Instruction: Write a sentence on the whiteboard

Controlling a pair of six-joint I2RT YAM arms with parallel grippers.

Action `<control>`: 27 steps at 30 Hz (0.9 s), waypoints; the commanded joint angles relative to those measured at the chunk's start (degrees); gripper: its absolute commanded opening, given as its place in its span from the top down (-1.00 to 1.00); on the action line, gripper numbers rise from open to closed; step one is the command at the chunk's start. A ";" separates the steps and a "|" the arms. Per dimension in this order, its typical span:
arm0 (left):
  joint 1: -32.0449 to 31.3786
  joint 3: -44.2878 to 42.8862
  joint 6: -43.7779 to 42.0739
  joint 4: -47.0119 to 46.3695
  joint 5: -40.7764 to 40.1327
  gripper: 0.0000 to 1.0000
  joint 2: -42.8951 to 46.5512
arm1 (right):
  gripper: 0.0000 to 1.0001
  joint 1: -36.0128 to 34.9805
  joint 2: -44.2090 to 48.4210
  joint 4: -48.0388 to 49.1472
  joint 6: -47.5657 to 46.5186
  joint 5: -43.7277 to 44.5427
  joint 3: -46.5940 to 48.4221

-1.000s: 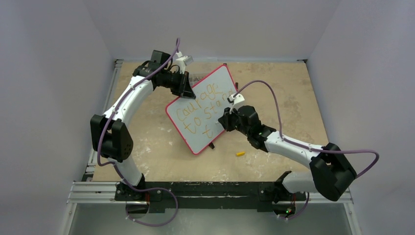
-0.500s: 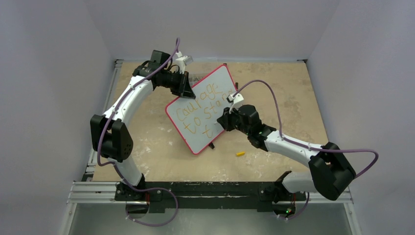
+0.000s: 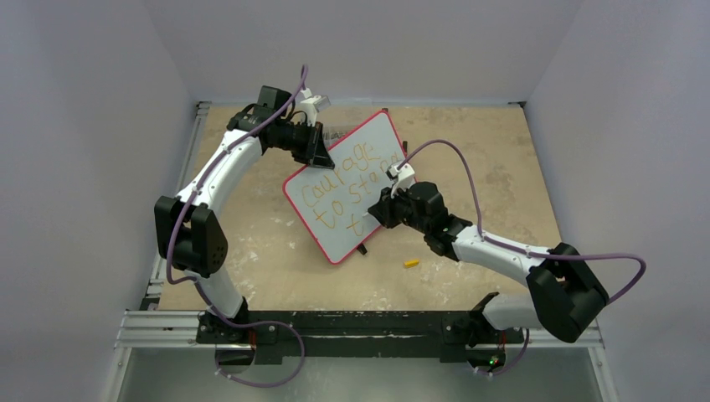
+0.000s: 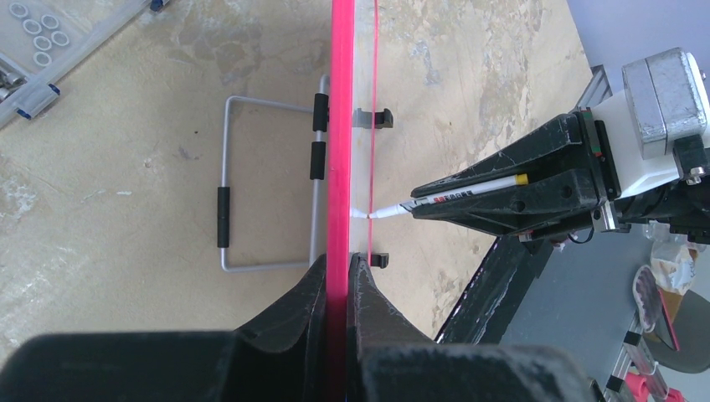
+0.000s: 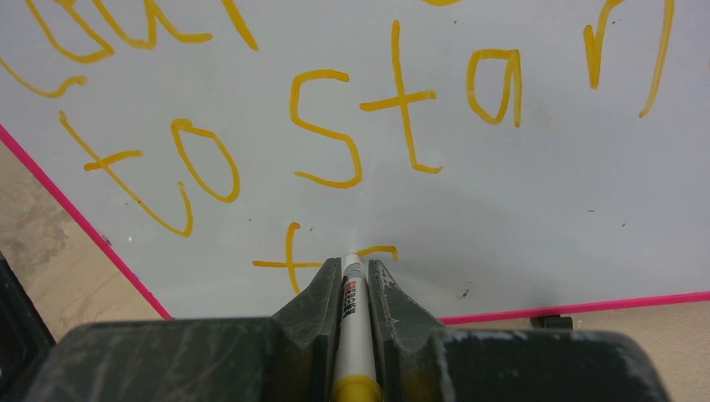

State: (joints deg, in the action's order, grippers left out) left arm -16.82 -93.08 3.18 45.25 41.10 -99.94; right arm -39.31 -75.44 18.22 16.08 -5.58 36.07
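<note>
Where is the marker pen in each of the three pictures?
Top external: mid-frame, hidden in the right gripper against the whiteboard.
Left wrist: marker right of centre, tip on the board.
Right wrist: bottom centre, between the fingers.
Shared landmark: the whiteboard's pink rim.

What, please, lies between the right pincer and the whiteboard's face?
Only the white marker that the right pincer grips; its tip meets the whiteboard, as the left wrist view shows.

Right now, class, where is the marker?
In the right wrist view, the marker sits clamped in the right claw, its tip on the whiteboard just right of the lone "t", under "to stan".
</note>
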 commanded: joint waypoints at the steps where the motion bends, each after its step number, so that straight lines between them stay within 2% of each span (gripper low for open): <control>1: -0.65 1.23 -5.23 3.61 -7.76 1.00 -0.44 | 1.00 -0.42 -1.48 0.87 -0.14 0.14 -1.26; 13: -0.67 1.28 -5.26 3.57 -7.71 1.00 -0.39 | 1.00 -0.41 -0.89 -2.42 -1.20 3.13 -1.68; 27: -0.67 1.23 -5.29 3.61 -7.64 1.00 -0.17 | 1.00 -0.41 -1.15 -4.85 -0.05 10.45 2.87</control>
State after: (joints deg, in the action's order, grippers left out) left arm -16.82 -93.08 3.18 45.23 41.10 -99.94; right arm -39.75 -75.42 13.69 16.47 -0.71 35.83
